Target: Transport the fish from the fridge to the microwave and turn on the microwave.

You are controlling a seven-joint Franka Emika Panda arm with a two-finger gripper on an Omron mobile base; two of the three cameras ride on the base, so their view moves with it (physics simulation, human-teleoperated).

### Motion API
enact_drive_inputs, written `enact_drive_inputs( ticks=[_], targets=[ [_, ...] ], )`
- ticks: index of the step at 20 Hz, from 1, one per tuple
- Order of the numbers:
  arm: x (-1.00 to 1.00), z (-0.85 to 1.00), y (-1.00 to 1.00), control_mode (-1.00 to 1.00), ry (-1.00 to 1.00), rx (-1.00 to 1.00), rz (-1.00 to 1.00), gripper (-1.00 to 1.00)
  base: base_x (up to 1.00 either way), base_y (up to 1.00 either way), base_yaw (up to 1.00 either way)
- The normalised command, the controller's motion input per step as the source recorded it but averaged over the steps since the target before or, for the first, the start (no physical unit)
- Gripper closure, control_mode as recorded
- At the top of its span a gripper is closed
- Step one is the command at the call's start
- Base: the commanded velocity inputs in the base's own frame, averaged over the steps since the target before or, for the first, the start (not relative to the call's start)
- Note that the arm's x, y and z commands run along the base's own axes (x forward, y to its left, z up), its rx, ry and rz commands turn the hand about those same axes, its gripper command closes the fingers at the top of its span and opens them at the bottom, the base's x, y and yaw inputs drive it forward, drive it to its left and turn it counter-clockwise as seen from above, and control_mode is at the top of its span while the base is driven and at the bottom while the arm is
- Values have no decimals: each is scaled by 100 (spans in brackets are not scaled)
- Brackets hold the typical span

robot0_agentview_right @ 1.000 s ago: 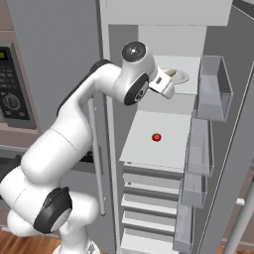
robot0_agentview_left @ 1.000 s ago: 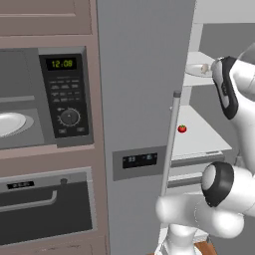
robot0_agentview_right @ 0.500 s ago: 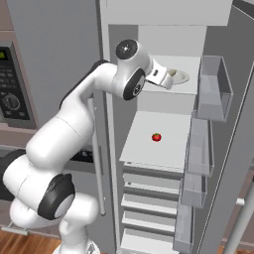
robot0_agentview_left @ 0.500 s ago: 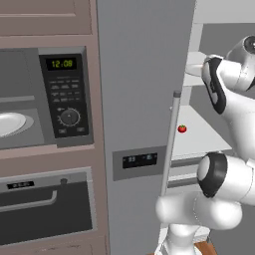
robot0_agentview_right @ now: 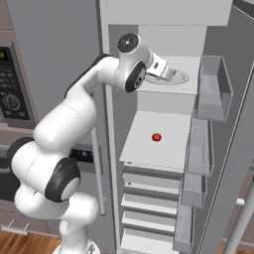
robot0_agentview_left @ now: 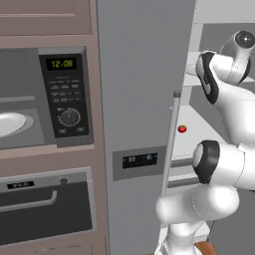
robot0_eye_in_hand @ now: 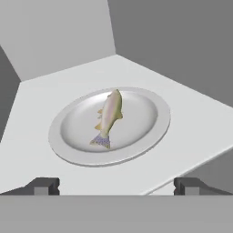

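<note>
The fish (robot0_eye_in_hand: 109, 116), slender and pale tan with a darker back, lies on a flat white plate (robot0_eye_in_hand: 61, 136) on the upper shelf of the open fridge (robot0_agentview_right: 163, 149). In the hand view my gripper (robot0_eye_in_hand: 116, 185) is open, just short of the plate's near rim. Its tips stand wide apart with nothing between them. In the right base view the gripper (robot0_agentview_right: 171, 74) reaches onto that shelf beside the plate (robot0_agentview_right: 182, 78). The microwave (robot0_agentview_left: 64, 94), with green clock digits and a round dial, sits to the left with a white plate (robot0_agentview_left: 7, 123) inside.
A small red fruit (robot0_agentview_right: 157, 137) rests on the fridge's middle shelf. Clear door bins (robot0_agentview_right: 213, 89) hang on the open door to the right. The grey fridge door (robot0_agentview_left: 144, 74) with its bar handle (robot0_agentview_left: 169, 144) stands between arm and microwave. A dark oven (robot0_agentview_left: 45, 209) sits below the microwave.
The arm's upper links have risen and swung while the hand stays at the upper shelf by the plate. The jaws are open throughout.
</note>
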Motion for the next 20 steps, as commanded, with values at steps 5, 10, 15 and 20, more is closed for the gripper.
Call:
enact_drive_inputs(
  ticks=[5, 10, 15, 20],
  targets=[
    [27, 0, -15, -100, 0, 0, 13, -100, 0, 0, 0],
    [21, 0, -20, -100, 0, 0, 11, -100, 0, 0, 0],
    [19, 0, -11, -100, 0, 0, 0, -100, 0, 0, 0],
    [22, 0, -4, -100, 1, 0, 0, -100, 0, 0, 0]
  ],
)
